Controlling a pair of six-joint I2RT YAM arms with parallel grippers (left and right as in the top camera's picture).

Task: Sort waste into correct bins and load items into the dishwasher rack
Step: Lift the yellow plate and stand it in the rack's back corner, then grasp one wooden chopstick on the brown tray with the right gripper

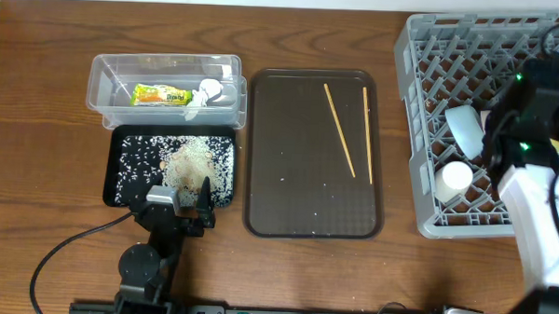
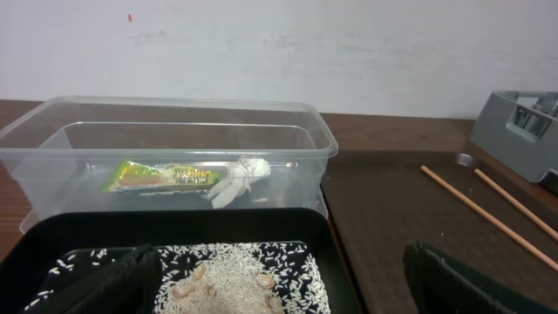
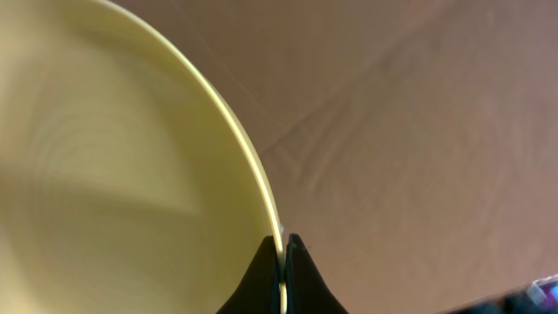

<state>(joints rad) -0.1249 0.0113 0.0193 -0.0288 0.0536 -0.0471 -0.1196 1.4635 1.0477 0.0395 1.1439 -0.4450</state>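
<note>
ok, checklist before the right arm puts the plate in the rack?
1. Right gripper: jaws shut on plate rim. ok.
2. Free slot in rack under the right arm: arm hides it. cannot tell.
3. Left gripper: jaws open, empty, over black tray. ok.
4. Wrapper and scrap in tub. ok.
5. Chopsticks racked: both lie on brown tray. not ok.
</note>
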